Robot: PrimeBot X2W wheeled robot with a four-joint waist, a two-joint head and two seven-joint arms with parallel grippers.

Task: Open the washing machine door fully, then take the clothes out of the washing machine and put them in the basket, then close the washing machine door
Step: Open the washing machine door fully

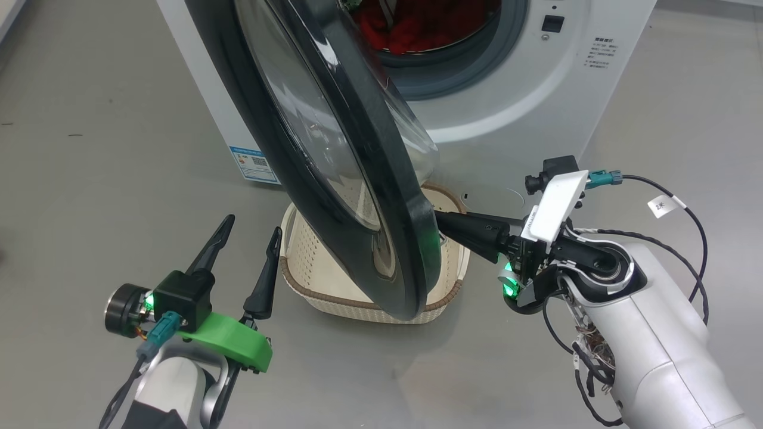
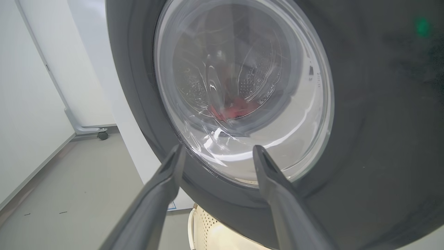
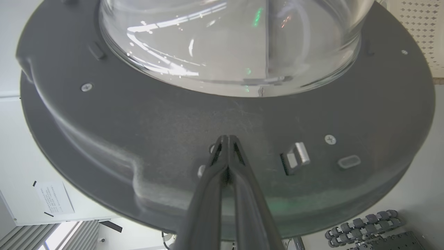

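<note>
Figuring the washing machine door (image 1: 369,143) wants a shove wider: my right pincer (image 3: 227,139), fingers together, is tip-first on its inner face, beside the latch (image 3: 295,158). Left pincer (image 1: 252,227), spread apart, hangs off the door's outer side. Clothes (image 1: 417,24) sit behind the door, in the drum.

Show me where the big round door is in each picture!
Head view: the washing machine door slants from top middle to centre, almost edge-on, over the basket.
Left wrist view: its outer side covers most of the picture, window in the middle.
Right wrist view: its inner side spans the picture, glass bowl at the top.
Shared landmark: the basket, under the door in head and left wrist views, top right in the right wrist view.
</note>
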